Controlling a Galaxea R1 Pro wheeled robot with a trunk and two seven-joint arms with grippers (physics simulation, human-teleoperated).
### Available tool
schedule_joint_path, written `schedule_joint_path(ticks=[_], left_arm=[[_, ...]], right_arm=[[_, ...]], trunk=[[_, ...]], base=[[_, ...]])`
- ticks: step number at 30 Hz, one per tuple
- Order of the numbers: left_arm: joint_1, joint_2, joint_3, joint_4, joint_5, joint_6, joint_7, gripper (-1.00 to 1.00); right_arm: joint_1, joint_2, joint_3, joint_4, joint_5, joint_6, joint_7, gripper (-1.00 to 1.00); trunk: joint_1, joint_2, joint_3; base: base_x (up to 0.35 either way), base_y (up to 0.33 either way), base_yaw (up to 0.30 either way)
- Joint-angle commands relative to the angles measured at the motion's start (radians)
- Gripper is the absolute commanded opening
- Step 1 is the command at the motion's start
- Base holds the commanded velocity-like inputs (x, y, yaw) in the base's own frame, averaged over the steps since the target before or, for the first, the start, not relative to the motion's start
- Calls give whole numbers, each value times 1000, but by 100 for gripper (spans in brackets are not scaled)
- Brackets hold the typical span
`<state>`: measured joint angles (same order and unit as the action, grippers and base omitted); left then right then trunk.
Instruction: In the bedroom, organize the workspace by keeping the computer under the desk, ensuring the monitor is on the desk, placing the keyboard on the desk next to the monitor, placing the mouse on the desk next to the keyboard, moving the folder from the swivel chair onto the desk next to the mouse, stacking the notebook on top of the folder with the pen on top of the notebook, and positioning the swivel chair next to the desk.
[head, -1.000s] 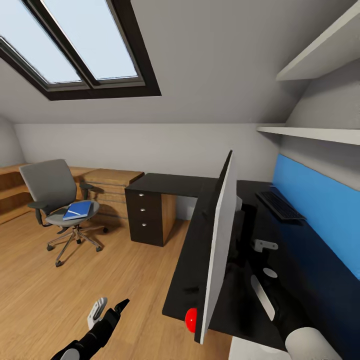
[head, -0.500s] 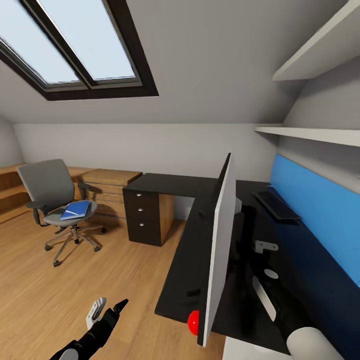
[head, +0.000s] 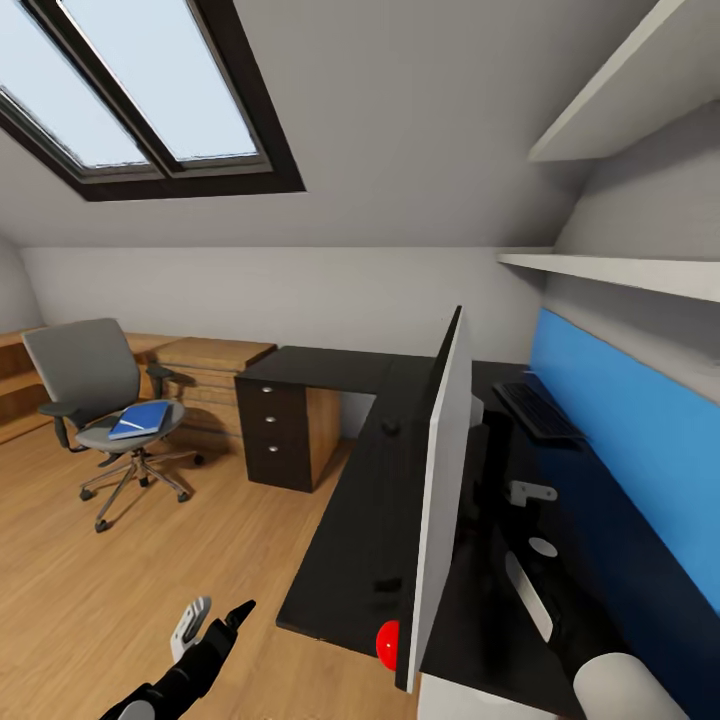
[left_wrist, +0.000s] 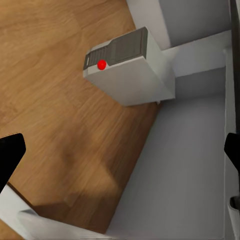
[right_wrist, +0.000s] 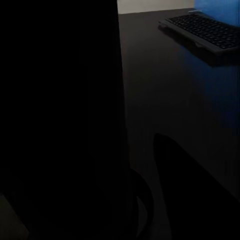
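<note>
Places the monitor (head: 440, 480) edge-on over the black table (head: 350, 560), long axis running 12 to 6 in the head view, red dot at its near lower corner. Cannot tell whether it stands on its own stand or hangs from the right arm (head: 620, 690), which reaches in behind the screen; cannot tell either whether the right jaws are apart or together, since the right wrist view is almost wholly dark. Finds the keyboard (head: 535, 410) flat on the table at 1 o'clock from the monitor, just beside the blue back panel (head: 620, 440), long axis roughly 11 to 5. Marks a small dark lump at 11 o'clock from the monitor's base, possibly the mouse (head: 390, 427), though too dark against the table to be sure. Shows the left gripper (head: 215, 615) low over the wood floor (head: 150, 560), jaws wide apart, holding and touching nothing. From the left wrist view, sets the computer (left_wrist: 130, 70) upright on the floor beside a white table leg. Puts the folder (head: 140, 420) flat on the seat of the swivel chair (head: 80, 370), at 11 o'clock from the left gripper and well apart, so makes the left arm the nearer one for fetching it.
</note>
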<state>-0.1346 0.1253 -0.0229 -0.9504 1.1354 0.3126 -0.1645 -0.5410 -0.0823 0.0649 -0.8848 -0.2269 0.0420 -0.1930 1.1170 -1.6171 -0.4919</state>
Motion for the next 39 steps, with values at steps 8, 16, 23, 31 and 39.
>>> schedule_joint_path(ticks=[8, 16, 23, 31, 39], left_arm=[[20, 57, 0, -4, 13, 17, -7, 100], [176, 178, -2, 64, 9, 32, 0, 100], [220, 154, -8, 175, 10, -88, -4, 100], [226, 133, -9, 267, 16, -114, 3, 100], [226, 126, -9, 279, 14, -115, 3, 100]], right_arm=[[-1, -4, 4, 36, -14, 4, -14, -100], [-2, -3, 4, 32, -9, 4, -15, -100], [-1, -3, 6, 33, 8, 3, -14, -100], [1, -1, 11, 26, 18, -2, -13, -100], [-4, -47, 3, 35, 60, -15, 111, -100]], trunk=[[0, -1, -1], [0, -1, -1], [0, -1, -1], [0, -1, -1], [0, -1, -1]], base=[[-151, -188, 0], [-33, -39, 0], [-2, -209, 0], [0, -90, -13], [0, -1, -8]])
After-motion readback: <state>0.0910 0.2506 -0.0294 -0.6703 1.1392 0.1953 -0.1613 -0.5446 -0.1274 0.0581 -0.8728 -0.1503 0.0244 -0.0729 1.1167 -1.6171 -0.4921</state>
